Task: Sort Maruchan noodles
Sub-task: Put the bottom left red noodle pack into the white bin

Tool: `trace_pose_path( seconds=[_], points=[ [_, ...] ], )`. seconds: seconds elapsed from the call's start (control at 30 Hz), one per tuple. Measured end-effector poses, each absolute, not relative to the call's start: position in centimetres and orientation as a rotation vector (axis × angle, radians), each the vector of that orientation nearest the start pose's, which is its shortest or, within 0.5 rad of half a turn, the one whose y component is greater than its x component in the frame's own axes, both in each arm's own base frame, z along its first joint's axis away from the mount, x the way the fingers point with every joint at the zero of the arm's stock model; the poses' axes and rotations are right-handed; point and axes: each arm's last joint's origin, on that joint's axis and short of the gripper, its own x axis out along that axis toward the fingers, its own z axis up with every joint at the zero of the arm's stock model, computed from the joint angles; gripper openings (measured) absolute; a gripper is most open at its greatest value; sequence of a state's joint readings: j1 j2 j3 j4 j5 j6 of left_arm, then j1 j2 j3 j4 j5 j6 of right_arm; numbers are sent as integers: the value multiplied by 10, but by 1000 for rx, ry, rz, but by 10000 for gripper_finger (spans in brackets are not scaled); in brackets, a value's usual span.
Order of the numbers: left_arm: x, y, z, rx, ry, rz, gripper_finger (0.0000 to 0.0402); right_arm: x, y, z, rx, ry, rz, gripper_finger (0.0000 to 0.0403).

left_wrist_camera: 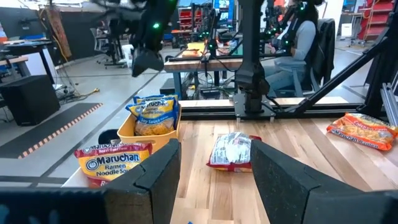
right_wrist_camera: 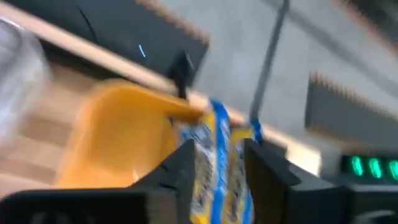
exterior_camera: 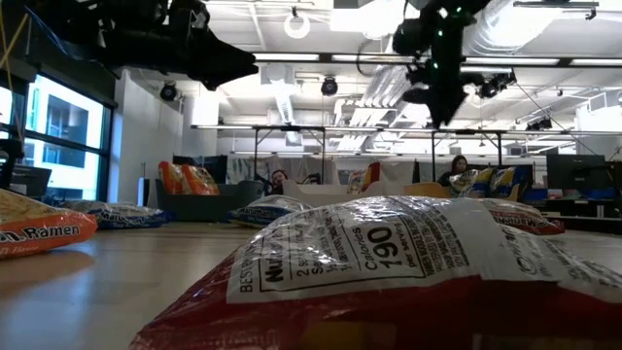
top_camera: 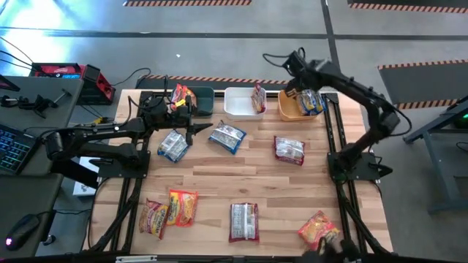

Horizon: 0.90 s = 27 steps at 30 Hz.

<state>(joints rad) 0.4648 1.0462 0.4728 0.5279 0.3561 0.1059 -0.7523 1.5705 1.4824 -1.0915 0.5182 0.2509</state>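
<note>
From above, your right gripper (top_camera: 298, 64) hovers at upper right over the orange bin (top_camera: 290, 109), where yellow-blue Maruchan noodles (top_camera: 310, 101) collect by kind. Its wrist view shows fingers (right_wrist_camera: 180, 171) flanking a packet (right_wrist_camera: 214, 168); whether they grip it, you cannot tell. Left gripper (left_wrist_camera: 214, 171) gapes empty.

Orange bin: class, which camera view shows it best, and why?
The left wrist view: the orange bin shows its side and the yellow-blue packets standing inside. The high view shows it under the right gripper. The right wrist view catches it blurred. The low view barely shows its rim.
</note>
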Motion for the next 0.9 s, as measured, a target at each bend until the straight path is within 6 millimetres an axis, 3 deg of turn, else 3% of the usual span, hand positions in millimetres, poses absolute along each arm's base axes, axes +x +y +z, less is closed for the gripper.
trace_pose_path(
  seconds=[0.17,0.33,0.5,0.67,0.9],
  points=[
    [202,90,245,63,47,107,181,223,-176,301,258,842,-1022,10],
    [202,90,245,60,49,106,181,224,-125,265,155,552,-774,21],
    [205,86,243,33,53,87,181,208,-83,233,87,327,-629,3],
    [213,78,237,32,79,40,181,187,-54,210,124,267,-541,7],
    [227,65,224,64,120,-42,181,182,-38,208,66,273,-525,1]
  ],
)
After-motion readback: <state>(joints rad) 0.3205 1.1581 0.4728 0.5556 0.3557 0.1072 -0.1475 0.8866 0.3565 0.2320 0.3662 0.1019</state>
